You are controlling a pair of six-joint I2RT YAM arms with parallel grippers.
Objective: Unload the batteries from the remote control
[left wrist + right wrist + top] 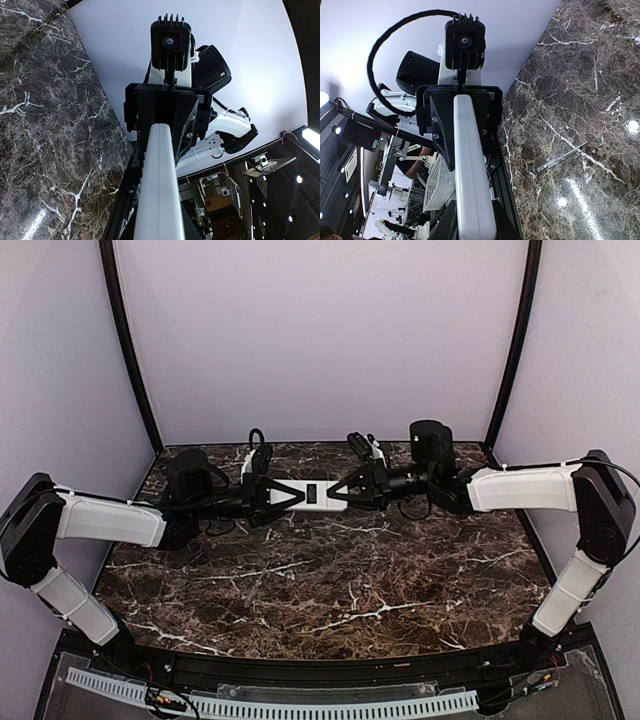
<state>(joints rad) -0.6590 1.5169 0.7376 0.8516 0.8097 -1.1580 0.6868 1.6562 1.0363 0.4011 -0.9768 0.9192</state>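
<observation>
A slim white remote control point(313, 493) is held over the dark marble counter point(330, 590). The left jaws grip one end and the right jaws grip the other.

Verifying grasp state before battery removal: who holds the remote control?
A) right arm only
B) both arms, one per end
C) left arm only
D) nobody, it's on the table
B: top view shows the remote control bridging the left jaws and right jaws, each shut on one end.
</observation>
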